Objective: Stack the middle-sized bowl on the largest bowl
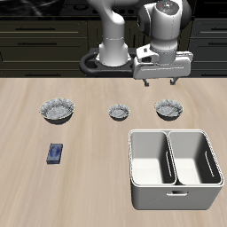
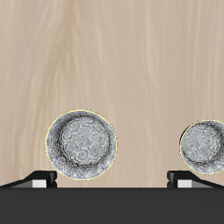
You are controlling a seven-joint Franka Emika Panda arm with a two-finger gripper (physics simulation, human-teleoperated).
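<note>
Claw (image 1: pixel 159 82) hangs open and empty above the middle-sized bowl (image 1: pixel 169 109); largest bowl (image 1: pixel 56 110) and two-compartment bin (image 1: pixel 174 168) hold nothing

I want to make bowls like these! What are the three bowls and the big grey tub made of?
The largest bowl, middle-sized bowl and smallest bowl look like glazed ceramic: dark outsides and speckled, patterned insides. It could also be painted; a render can't settle it. The tub looks like matte plastic or coated metal: plain grey, smooth, with rounded corners and two compartments.
</note>
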